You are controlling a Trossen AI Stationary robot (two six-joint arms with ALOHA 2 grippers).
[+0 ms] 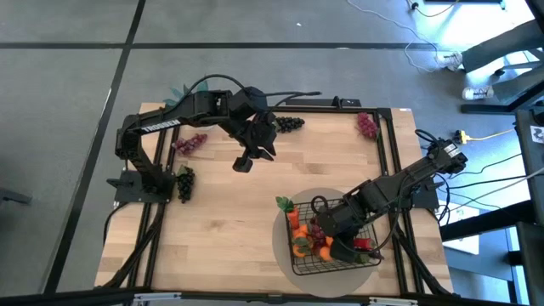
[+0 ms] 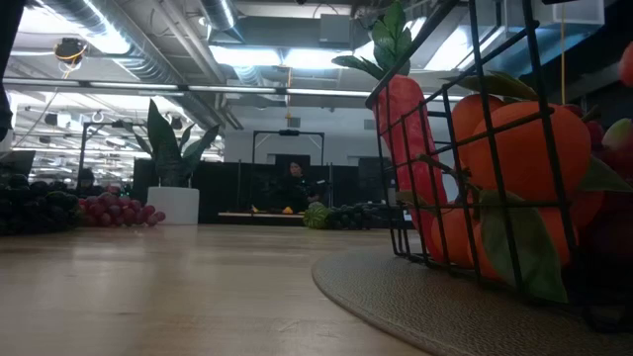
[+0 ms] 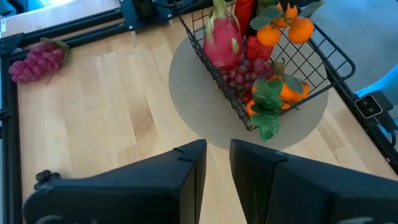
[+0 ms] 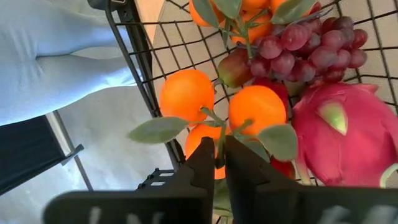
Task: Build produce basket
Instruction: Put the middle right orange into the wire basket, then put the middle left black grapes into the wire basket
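R arm: reaches from the table's right edge, elbow bent, wrist angled down-left over the basket at near right.
R gripper: above the basket, over the oranges; fingers nearly together with a thin green stem running between the tips. Can't tell if it's still pinched or just let go.
L arm: base at left edge, stretched across the far-middle of the table, wrist tipped down and aimed toward the basket.
L gripper: hangs above bare wood, far-centre, well apart from the basket; fingers stand a narrow gap apart, nothing btwn them.
Basket: black wire, sits on round grey mat, near right of table.
Basket contents: pink dragon fruit, red grapes, oranges w/ leaves, green pepper, carrot upright against the mesh w/ green top sticking out.
Loose produce, far right corner: pink-red grape bunch.
Loose produce, far middle: dark grape bunch, just beside L arm's wrist.
Loose produce, left side: purple-red bunch near L arm's base; dark bunch nearer, also at left edge.
Room behind: potted plant; person seated at a desk, too small to tell more.
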